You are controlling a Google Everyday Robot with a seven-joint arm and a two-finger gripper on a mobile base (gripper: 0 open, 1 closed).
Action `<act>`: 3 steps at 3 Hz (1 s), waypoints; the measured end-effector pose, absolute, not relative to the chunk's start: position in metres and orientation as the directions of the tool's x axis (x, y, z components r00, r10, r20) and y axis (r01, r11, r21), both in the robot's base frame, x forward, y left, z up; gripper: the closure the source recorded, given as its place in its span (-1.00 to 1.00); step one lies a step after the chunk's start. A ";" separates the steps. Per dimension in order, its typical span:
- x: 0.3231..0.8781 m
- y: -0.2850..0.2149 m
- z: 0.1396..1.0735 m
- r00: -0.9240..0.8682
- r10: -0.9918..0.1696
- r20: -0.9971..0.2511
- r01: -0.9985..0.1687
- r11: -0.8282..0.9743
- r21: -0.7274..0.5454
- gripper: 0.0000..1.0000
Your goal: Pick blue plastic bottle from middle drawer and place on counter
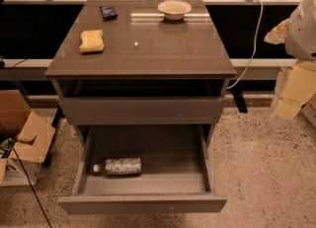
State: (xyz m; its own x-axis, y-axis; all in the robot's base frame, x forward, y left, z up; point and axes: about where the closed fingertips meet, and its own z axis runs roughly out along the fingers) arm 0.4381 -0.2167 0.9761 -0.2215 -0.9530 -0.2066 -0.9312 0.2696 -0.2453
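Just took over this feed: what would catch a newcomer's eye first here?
The middle drawer stands pulled out at the bottom, with the blue plastic bottle lying on its side toward the left. Above, the glossy counter carries a yellow sponge and a white bowl; the gripper hangs at the right edge, away from both.

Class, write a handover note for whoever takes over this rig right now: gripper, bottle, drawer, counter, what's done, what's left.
Gripper: at the right edge of view, beside the cabinet, clear of the middle drawer.
Blue plastic bottle: lying on its side, front left of that open drawer.
Counter: no bottle on it yet.
Done: nothing. Left: reach, grasp, lift, place on counter.
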 end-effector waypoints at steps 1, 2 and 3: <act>0.438 -0.217 0.976 -0.221 -0.953 -0.207 -0.931 0.270 -0.245 -1.00; 0.445 -0.199 0.973 -0.204 -0.941 -0.271 -0.925 0.276 -0.261 -1.00; 0.462 -0.156 0.951 -0.156 -0.900 -0.407 -0.925 0.277 -0.259 -1.00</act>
State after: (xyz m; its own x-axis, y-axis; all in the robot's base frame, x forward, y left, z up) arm 0.4618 -0.1557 0.9512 -0.1557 -0.9000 -0.4070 -0.9251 0.2774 -0.2593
